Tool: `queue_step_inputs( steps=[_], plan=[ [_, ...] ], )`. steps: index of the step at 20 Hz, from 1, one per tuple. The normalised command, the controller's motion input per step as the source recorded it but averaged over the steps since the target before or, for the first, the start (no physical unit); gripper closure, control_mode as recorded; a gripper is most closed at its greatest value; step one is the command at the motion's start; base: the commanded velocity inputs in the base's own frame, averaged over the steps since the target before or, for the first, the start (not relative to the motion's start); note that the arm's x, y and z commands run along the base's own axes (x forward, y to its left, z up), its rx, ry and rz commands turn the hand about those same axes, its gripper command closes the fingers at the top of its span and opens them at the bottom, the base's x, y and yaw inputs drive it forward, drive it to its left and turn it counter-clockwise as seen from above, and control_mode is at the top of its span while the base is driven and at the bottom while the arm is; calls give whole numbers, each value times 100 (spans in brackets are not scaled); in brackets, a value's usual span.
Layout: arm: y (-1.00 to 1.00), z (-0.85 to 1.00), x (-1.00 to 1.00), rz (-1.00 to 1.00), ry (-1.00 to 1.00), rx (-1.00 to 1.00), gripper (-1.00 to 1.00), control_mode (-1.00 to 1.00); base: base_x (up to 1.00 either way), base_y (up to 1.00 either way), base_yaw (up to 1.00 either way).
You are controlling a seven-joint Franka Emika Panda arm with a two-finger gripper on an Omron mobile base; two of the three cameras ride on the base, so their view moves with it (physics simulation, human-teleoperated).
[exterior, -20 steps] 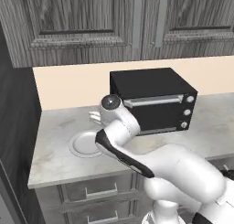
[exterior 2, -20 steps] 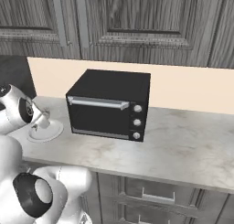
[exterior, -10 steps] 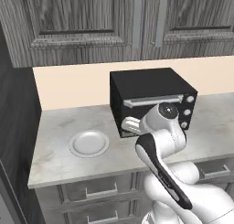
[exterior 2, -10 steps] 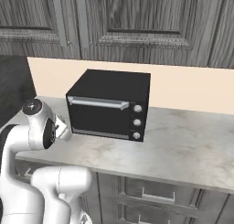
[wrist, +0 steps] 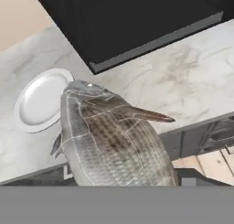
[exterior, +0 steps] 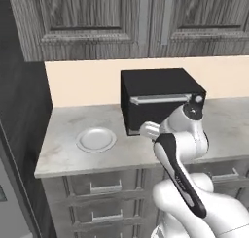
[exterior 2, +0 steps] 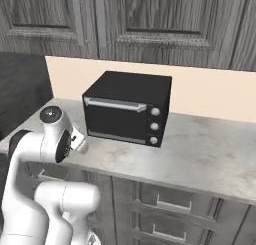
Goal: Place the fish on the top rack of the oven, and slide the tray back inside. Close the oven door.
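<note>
Fish point(wrist: 109, 136) hangs clenched in the end effector above the table's front edge, plate point(exterior: 96, 139) bare; transport step; next, carry it to the oven rack.

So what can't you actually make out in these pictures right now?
- Gripper jaws: in the hand view the fish covers them, though a finger end shows in both base views.
- Fish's tail end: cut off at the bottom of the hand view.
- Round white plate: part of its right rim is hidden behind the fish in the hand view.
- Small black box oven: its window is too dark to see inside.
</note>
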Motion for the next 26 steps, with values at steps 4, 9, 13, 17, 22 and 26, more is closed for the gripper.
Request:
queue_step_inputs(
  steps=[4,9,13,17,22,26],
  plan=[
    [0,0,0,0,0,0,100,100,-85,15,45],
    [0,0,0,0,0,0,100,100,-38,56,63],
    [0,0,0,0,0,0,100,100,-4,95,54],
    [0,0,0,0,0,0,100,100,6,100,45],
    [0,0,0,0,0,0,100,100,19,100,41],
    [0,0,0,0,0,0,100,100,53,89,31]
  ],
)
